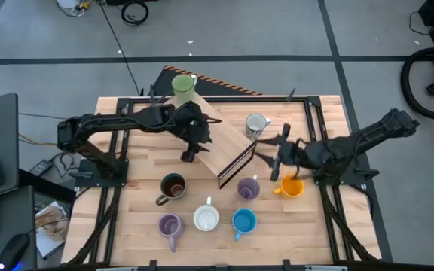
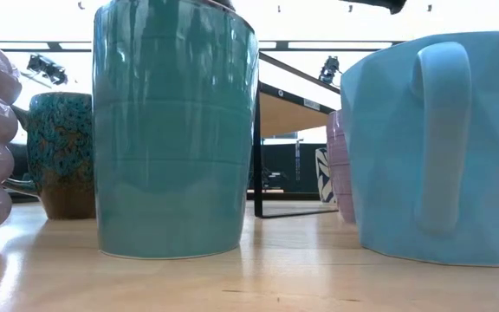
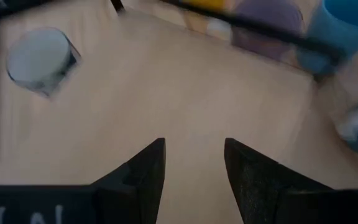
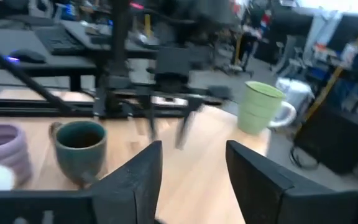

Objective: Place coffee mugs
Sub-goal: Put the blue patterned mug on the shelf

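Note:
Several mugs stand on their bases on the table in the high view. The green mug (image 1: pixel 182 84) is at the far edge and the white patterned mug (image 1: pixel 256 124) is right of a slanted wooden board (image 1: pixel 224 143). The dark brown mug (image 1: pixel 172 186), a lavender mug (image 1: pixel 248 188) and the orange mug (image 1: pixel 291 187) form a middle row. A second lavender mug (image 1: pixel 170 224), the white mug (image 1: pixel 206 218) and the blue mug (image 1: pixel 243 221) stand nearest. My left gripper (image 1: pixel 193 147) (image 3: pixel 194 146) hangs open over the board. My right gripper (image 1: pixel 271 158) (image 4: pixel 191 149) is open beside the board's right edge, above the orange mug's far side.
The board has a black metal frame (image 1: pixel 236 162) and lies between the two grippers. Black rails (image 1: pixel 319 113) run along the table's sides. In the low view the near mugs (image 2: pixel 176 130) fill the front. Bare wood (image 1: pixel 142 158) lies left of the board.

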